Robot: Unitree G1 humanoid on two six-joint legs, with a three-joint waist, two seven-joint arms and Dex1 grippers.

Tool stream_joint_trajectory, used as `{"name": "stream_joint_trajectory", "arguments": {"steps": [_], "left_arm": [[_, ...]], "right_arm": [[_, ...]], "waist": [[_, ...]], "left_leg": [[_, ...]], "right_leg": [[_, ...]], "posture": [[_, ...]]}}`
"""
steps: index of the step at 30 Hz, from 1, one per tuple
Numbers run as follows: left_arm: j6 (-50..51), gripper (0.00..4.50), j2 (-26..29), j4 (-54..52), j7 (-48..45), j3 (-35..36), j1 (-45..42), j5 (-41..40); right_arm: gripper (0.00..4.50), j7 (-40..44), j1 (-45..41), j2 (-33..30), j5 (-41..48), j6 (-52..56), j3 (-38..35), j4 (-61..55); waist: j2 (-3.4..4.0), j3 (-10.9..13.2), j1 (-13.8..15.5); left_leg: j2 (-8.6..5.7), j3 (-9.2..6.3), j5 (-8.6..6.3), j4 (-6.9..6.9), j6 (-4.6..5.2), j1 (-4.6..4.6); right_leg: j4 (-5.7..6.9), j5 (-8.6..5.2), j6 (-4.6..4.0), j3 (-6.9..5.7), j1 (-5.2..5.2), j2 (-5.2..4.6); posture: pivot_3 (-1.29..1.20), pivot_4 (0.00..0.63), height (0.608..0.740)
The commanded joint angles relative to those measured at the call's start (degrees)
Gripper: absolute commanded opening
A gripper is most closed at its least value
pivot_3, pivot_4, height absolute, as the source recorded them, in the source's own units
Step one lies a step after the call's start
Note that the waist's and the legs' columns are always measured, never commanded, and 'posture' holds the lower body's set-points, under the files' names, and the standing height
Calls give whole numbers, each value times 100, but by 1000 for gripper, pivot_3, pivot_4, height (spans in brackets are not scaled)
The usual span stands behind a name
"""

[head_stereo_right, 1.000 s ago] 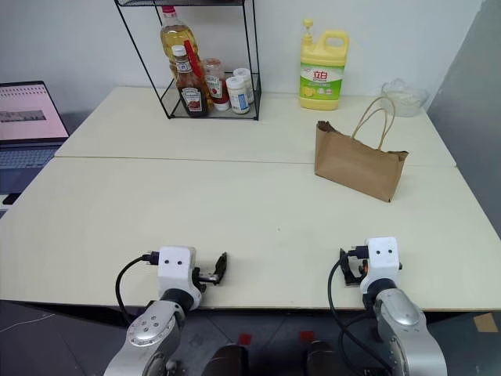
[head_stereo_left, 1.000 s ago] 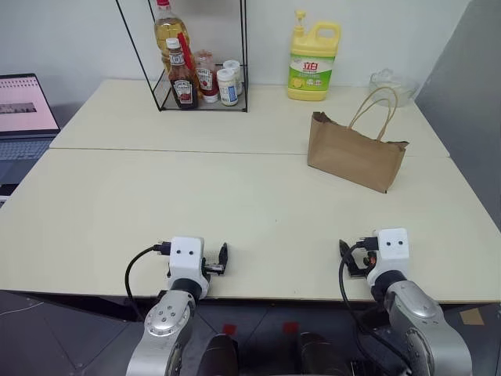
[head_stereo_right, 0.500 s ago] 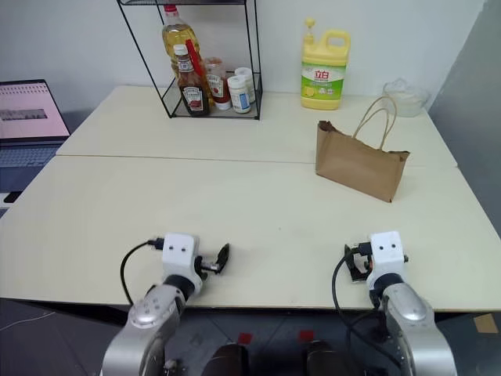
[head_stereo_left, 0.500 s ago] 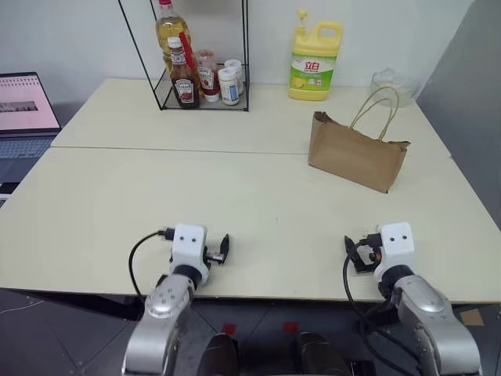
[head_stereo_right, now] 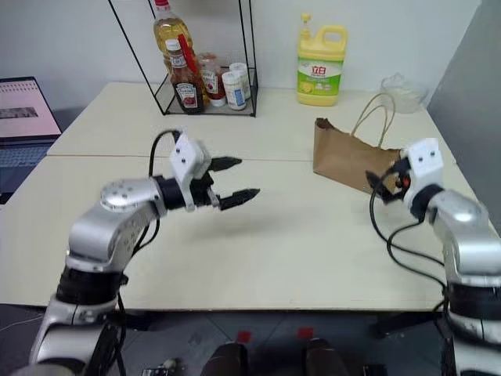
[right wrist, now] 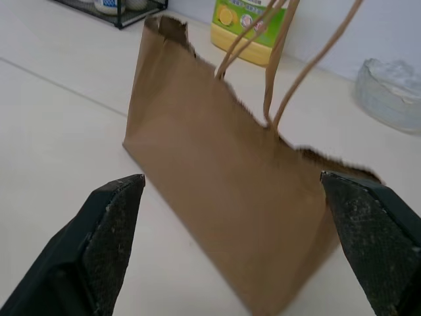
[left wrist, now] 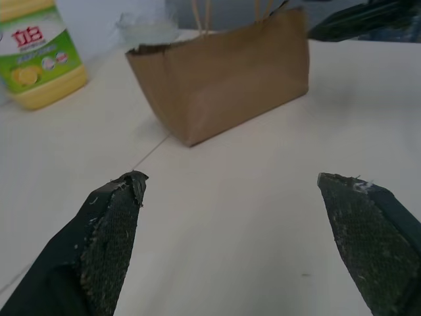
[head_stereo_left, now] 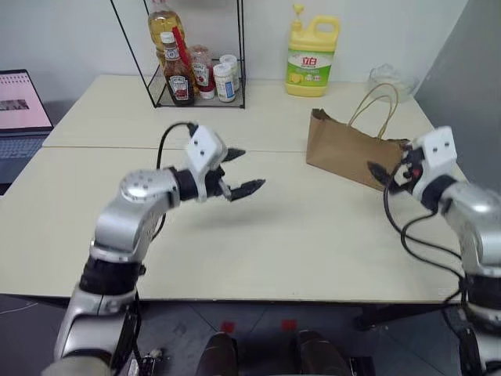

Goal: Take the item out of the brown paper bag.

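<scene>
**Both arms raised off the desk edge toward the bag**

Both arms have lifted from the near edge of the desk, where they lay a second ago, and now reach forward above it. Everything standing on the desk has kept its place.

Widest of all is the pale desk (head_stereo_left: 102, 203), made of two tops butted together along a seam. At its far side stands a black wire rack (head_stereo_left: 196, 55) holding a cooking-oil bottle, ketchup bottles and small white jars. A yellow detergent jug (head_stereo_left: 311, 51) stands to the right of the rack, with a clear glass bowl (head_stereo_left: 389, 78) further right. A laptop (head_stereo_left: 22, 102) sits beyond the desk's left edge.

The brown paper bag (head_stereo_left: 344, 149) stands upright on the right half of the desk, in front of the jug, its torn rim open and its twisted handles arching above. The item cannot be seen; the bag's walls hide whatever is inside.

The left claw (head_stereo_left: 241, 171) hovers over the middle of the desk, spread wide and empty, pointing toward the bag. The right claw (right wrist: 243, 217) is spread wide too, empty, just short of the bag's right end.
</scene>
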Motion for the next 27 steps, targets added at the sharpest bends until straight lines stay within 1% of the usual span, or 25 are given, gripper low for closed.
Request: {"name": "stream_joint_trajectory", "arguments": {"steps": [1,6,10,17,18,20,25,27], "left_arm": [[-292,4449,93,326,-396,-48,-441,-9],[-369,4449,180,556,-836,-100,-857,-64],[-382,4449,211,643,-1030,-122,-1052,-54],[-380,4449,199,571,-1001,-106,-1069,-5],[-383,4500,204,573,-983,-101,-1068,8],[-383,4500,220,561,-968,-91,-1060,17],[-322,4500,210,523,-944,-59,-1065,-26],[-313,4500,200,506,-937,-62,-1050,-37]], "right_arm": [[4500,245,-702,-154,-165,-557,136,1086],[4500,553,-1764,-238,-498,-1378,451,2713],[4500,703,-2716,-114,-616,-1811,541,4012],[4500,631,-3543,-11,-918,-2578,666,5358],[4119,640,-3603,-13,-965,-2683,702,5458],[3608,626,-3683,-27,-1087,-2885,789,5608],[1769,496,-3868,-38,-1277,-3233,839,5916],[1138,472,-3915,-48,-1348,-3342,856,5987]], "waist": [[1,0,-1],[8,8,-16],[31,27,-46],[34,31,-63],[38,35,-64],[43,39,-65],[50,45,-85],[51,45,-91]], "left_leg": [[0,0,0,0,0,0],[0,1,1,3,-1,-24],[0,3,2,4,-1,-30],[0,2,4,2,-6,-33],[0,3,4,3,-5,-33],[0,3,4,3,-5,-32],[0,3,9,3,-15,-32],[0,3,10,3,-16,-32]], "right_leg": [[-1,0,0,0,-1,0],[3,1,-1,-1,-25,-1],[8,1,-2,-1,-34,-2],[8,1,-2,-5,-34,-5],[8,1,-2,-5,-34,-6],[9,1,-2,-5,-34,-6],[11,1,-2,-5,-34,-6],[12,1,-2,-5,-35,-6]], "posture": [[0,150,740],[0,150,740],[0,150,740],[0,150,740],[0,150,740],[0,150,740],[0,150,740],[0,150,740]]}}
